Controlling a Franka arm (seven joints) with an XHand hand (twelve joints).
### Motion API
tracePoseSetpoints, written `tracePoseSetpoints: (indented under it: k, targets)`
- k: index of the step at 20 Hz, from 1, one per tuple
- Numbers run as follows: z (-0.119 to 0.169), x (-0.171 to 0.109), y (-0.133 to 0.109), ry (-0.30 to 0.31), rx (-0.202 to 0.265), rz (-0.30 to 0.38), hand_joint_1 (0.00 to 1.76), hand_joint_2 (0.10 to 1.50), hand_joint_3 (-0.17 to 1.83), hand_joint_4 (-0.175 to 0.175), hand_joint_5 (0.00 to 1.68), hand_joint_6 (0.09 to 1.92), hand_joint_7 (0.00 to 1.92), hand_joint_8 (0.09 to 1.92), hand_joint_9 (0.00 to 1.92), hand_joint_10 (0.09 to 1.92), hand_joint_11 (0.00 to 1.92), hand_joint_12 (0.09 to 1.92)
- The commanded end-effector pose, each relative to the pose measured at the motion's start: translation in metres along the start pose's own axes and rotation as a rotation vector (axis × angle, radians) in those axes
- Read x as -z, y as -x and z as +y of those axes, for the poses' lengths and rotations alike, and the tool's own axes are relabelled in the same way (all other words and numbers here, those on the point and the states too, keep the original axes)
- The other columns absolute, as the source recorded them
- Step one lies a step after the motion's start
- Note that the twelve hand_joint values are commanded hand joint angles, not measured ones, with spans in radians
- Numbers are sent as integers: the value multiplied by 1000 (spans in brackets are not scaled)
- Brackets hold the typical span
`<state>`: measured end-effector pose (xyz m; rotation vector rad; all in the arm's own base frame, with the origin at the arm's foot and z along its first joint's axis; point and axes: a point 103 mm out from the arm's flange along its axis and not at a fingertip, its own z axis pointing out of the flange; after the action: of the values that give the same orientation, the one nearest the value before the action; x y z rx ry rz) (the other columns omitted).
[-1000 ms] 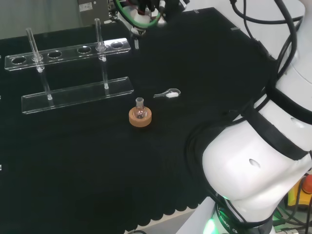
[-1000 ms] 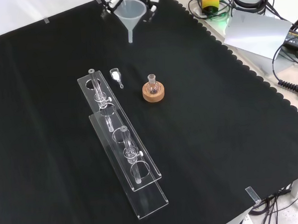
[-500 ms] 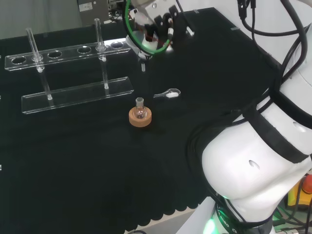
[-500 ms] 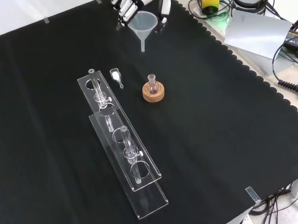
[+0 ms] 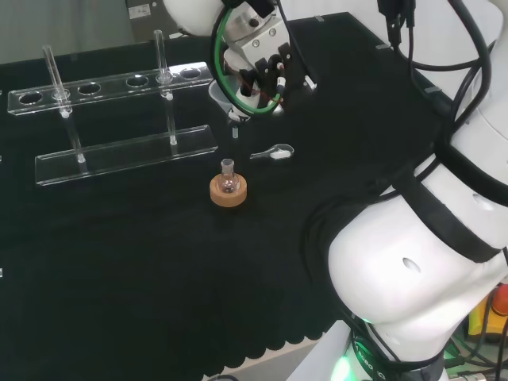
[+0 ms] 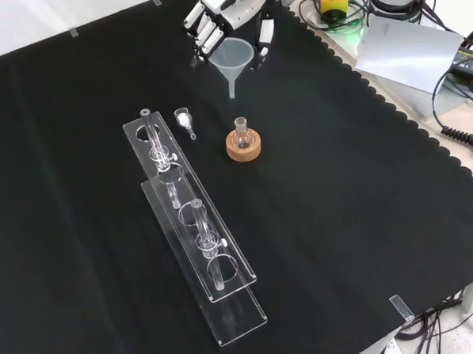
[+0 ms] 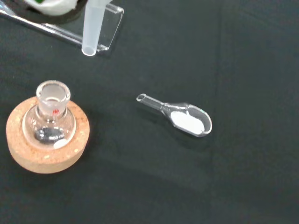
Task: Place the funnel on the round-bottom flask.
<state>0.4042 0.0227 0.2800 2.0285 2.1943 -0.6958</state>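
- Curling round the funnel (image 6: 231,55), the hand (image 6: 226,9) holds it above bare cloth (image 6: 348,187).
- Flask (image 6: 242,133) on cork ring (image 6: 244,148); scoop (image 6: 183,119) just beside.

On the desk (image 6: 365,218) we count one funnel (image 6: 232,57), one round-bottom flask (image 6: 241,135) on one cork ring (image 6: 244,150), one clear scoop (image 6: 184,119) of white powder, and one clear rack (image 6: 193,227) with two upright posts.

Cloth (image 6: 341,203) black; cork stand (image 6: 243,148) tan; funnel (image 6: 231,57) translucent white; scoop (image 7: 180,116) w/ white powder.
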Motion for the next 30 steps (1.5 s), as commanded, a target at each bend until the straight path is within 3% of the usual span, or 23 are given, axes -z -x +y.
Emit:
tracePoseSetpoints:
  k: [1, 30]
  targets:
    - [5, -14, -8, -13, 8, 2, 761, 678, 528, -64, 543, 140, 546, 786, 874, 667, 404, 1336]
    - [18, -34, -23, -13, 16, -3, 763, 672, 550, -68, 533, 169, 543, 793, 873, 669, 414, 1331]
